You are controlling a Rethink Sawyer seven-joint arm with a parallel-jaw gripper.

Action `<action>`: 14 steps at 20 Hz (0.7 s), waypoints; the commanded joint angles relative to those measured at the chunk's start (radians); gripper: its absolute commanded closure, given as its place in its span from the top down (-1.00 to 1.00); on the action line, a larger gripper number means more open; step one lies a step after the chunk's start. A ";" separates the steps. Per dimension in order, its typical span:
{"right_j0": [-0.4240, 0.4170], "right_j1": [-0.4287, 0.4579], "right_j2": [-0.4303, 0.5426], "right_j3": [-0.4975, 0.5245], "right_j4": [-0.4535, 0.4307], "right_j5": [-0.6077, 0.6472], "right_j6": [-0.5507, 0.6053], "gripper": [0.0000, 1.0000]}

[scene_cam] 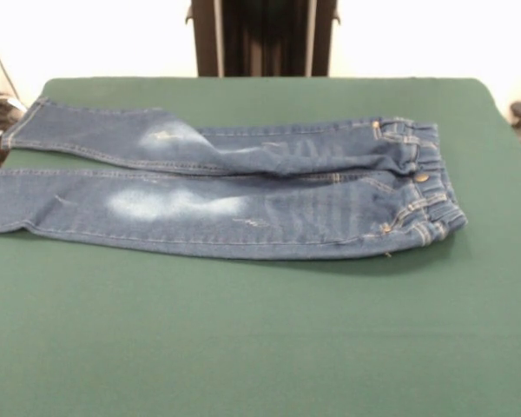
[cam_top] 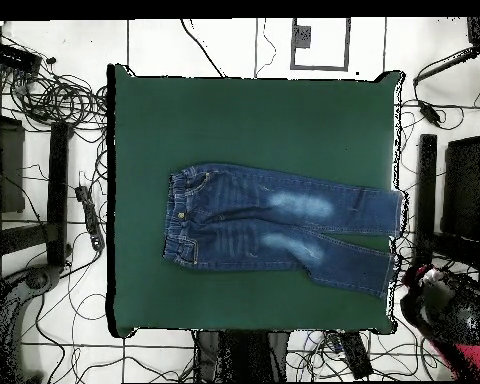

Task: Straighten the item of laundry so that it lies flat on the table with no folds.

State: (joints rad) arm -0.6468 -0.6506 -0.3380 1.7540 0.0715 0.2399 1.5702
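Tabletop [scene_cam: 260,347]: green, bearing jeans [scene_cam: 243,200] spread flat, legs apart.
Both views: brass button [scene_cam: 421,177].
Overhead only: floor cables [cam_top: 54,100].
Jaws: unseen, cannot tell.

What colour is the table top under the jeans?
Dark green table, plain, without pattern; the front view shows it best.

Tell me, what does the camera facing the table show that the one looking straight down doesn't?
Only the front view shows the dark upright column behind the table, and a slight rumple in the denim near the crotch. Only the overhead view shows the tiled floor with tangled cables all round and something red off one corner. Both show the jeans spread full length on the green table, legs side by side, reaching one edge. No end effector appears in either.
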 commanded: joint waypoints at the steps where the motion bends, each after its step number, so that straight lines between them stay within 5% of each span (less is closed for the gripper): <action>1: 0.119 -0.016 0.143 0.119 -0.019 -0.001 0.163 1.00; 14: 0.191 0.043 0.179 0.166 0.044 -0.047 0.267 1.00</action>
State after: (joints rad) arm -0.5282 -0.6821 -0.2836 1.7987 0.0657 0.2393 1.5702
